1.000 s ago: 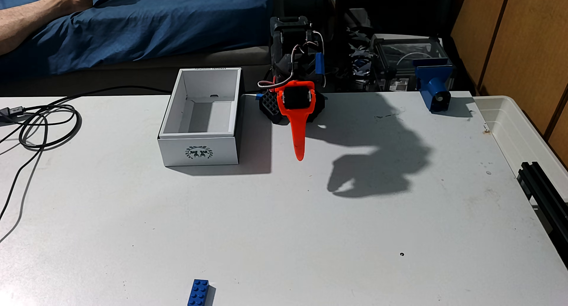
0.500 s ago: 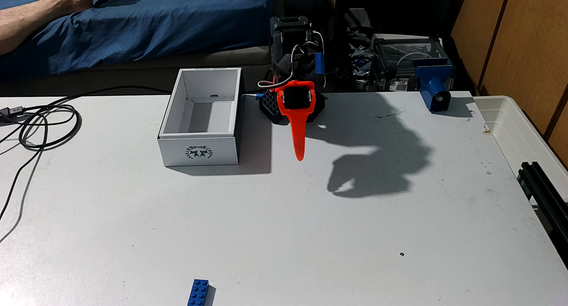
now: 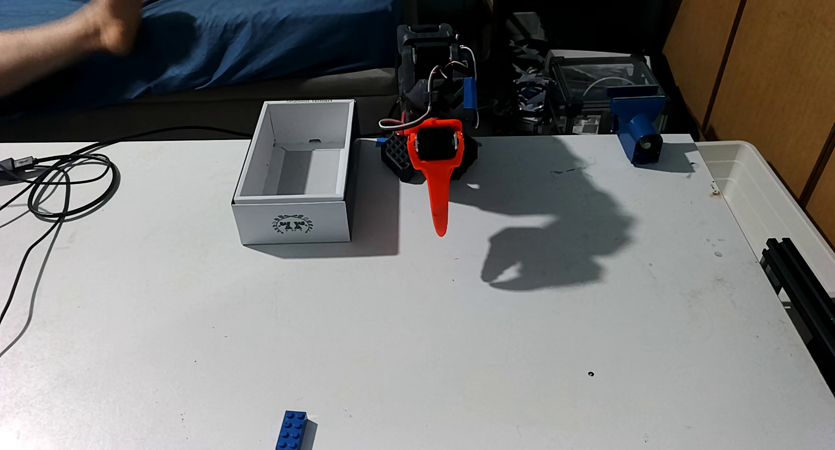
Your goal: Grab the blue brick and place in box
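We work on a pale grey-white table [image 3: 452, 341] pushed against a bed with a blue sheet [image 3: 253, 30], where a person's blurred foot [image 3: 113, 21] shows at top left. The small bright blue plastic toy brick [image 3: 291, 429], two rows of four studs up, lies at the very near edge of the table, partly cut off by the bottom of the fixed view, well apart from everything else. The white rectangular cardboard box [image 3: 293, 224] with the dark wreath emblem on its near short wall stands open and empty toward the far side. Just right of it the black arm sits folded at its base, its gripper [image 3: 440, 226] hanging tip-down over bare table; we see one orange finger [image 3: 437, 197] edge-on, so we cannot tell whether the pincer is spread or closed.

The reach has not begun, we judge. To do it well we should stretch far toward the near edge, open wide before descending, turn the wrist so the fingers close across the brick's short width, and come down straight, since a nudge could push it off the table.

We count one brick, one box, one arm, one coil of black cable [image 3: 68, 183] at left, one blue printed block with a round hole [image 3: 641, 129] at far right, and one translucent plastic tub [image 3: 768, 197] at the right edge
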